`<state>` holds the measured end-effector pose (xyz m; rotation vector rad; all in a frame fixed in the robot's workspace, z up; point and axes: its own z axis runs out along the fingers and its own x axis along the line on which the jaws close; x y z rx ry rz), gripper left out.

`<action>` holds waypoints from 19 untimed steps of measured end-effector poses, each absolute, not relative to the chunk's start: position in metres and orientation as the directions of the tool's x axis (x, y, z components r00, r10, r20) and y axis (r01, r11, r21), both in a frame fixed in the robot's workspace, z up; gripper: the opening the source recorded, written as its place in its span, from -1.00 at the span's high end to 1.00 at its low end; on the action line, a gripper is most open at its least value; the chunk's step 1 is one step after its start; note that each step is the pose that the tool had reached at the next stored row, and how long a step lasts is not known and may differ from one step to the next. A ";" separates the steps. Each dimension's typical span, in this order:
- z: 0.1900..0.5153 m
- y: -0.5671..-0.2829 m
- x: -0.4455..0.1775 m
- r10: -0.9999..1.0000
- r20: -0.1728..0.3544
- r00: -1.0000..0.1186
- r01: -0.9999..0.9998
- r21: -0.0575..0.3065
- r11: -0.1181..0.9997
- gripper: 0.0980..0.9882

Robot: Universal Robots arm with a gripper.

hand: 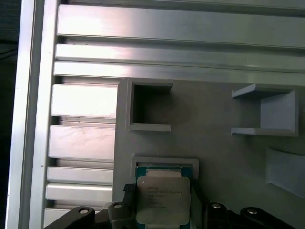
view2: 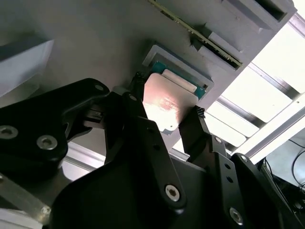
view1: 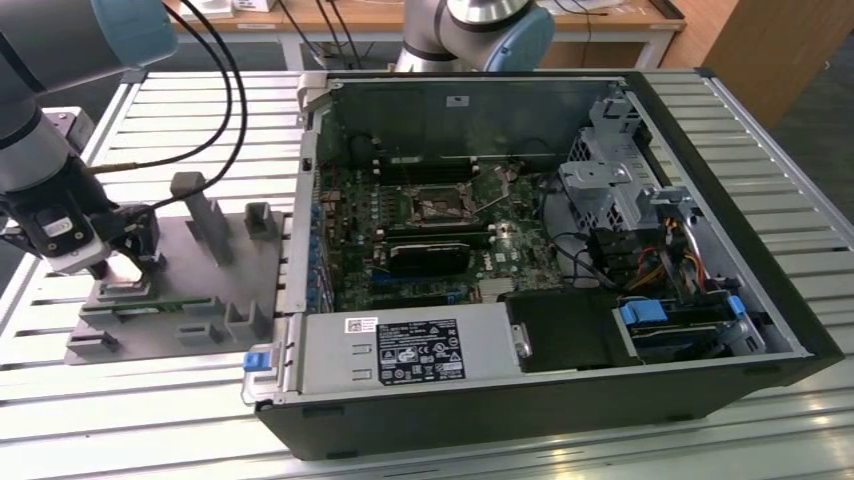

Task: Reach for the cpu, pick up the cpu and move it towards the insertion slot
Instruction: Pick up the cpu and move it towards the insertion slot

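small flat square silver-topped cpu [hand: 163,202] is pinched between the two fingers of the black end effector [hand: 162,191], partly over the shallow square recess [hand: 164,163] of the grey plastic tray [view1: 187,282] on the slatted metal surface [view1: 134,400], exterior view's left. silvery-framed insertion slot [view1: 437,207] lies well apart, inside the open black computer case [view1: 747,330].

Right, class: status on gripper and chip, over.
Black gripper shut on flat square silver cpu. Cpu just above grey plastic tray recess. Nothing seen blocking.
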<state>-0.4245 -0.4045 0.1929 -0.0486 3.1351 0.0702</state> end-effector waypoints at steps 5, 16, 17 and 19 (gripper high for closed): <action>0.193 -0.404 -0.424 -0.031 -0.006 -1.000 -0.031 0.045 0.999 0.00; 0.202 -0.404 -0.424 -0.031 -0.006 -1.000 -0.031 0.045 0.998 0.00; 0.203 -0.404 -0.424 -0.031 -0.006 -1.000 -0.031 0.045 0.998 0.00; 0.206 -0.404 -0.424 -0.031 -0.006 -1.000 -0.031 0.045 0.998 0.00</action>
